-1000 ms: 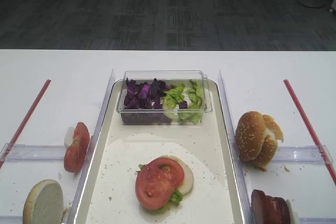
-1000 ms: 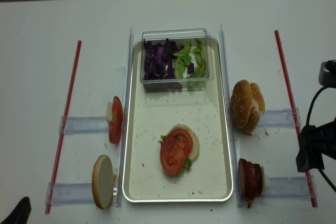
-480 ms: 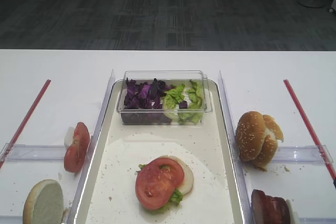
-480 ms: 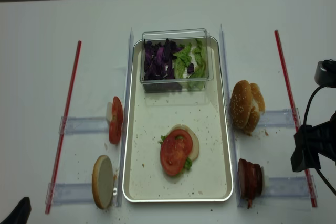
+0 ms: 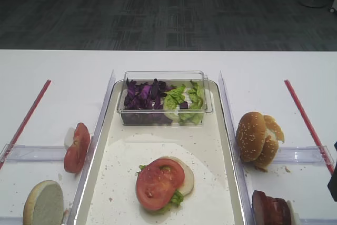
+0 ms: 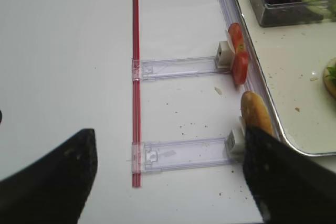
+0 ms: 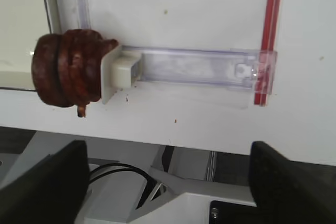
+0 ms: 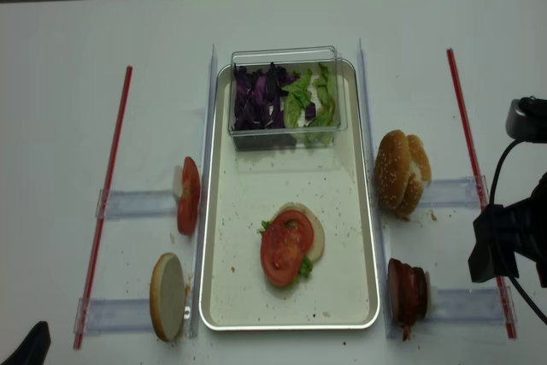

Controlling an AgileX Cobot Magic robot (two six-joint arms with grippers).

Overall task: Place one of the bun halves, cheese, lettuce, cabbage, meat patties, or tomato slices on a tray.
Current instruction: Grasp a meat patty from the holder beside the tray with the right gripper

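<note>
The cream tray [image 8: 256, 194] holds a bun half topped with lettuce and a tomato slice [image 8: 285, 247]. Meat patties [image 7: 68, 66] stand on edge in a clear holder right of the tray [image 5: 158, 146]. My right gripper [image 7: 168, 156] hangs open and empty over the table's front edge, right of the patties [image 8: 406, 292]. More bun halves [image 8: 400, 173] lean behind them. On the left are tomato slices [image 6: 237, 51] and a bun half [image 6: 255, 114]. My left gripper [image 6: 168, 145] is open and empty above the left holder. Cabbage [image 5: 143, 94] and lettuce [image 5: 184, 98] fill a clear box. No cheese is in view.
Red strips [image 8: 107, 203] [image 8: 474, 168] run along both outer sides of the white table. Clear plastic holders [image 7: 194, 66] [image 6: 184, 153] lie between the strips and the tray. The right arm's dark body and cable [image 8: 513, 237] stand at the right edge.
The right arm has drifted left toward the meat patties and now shows at the right edge of the first high view. The food has not moved.
</note>
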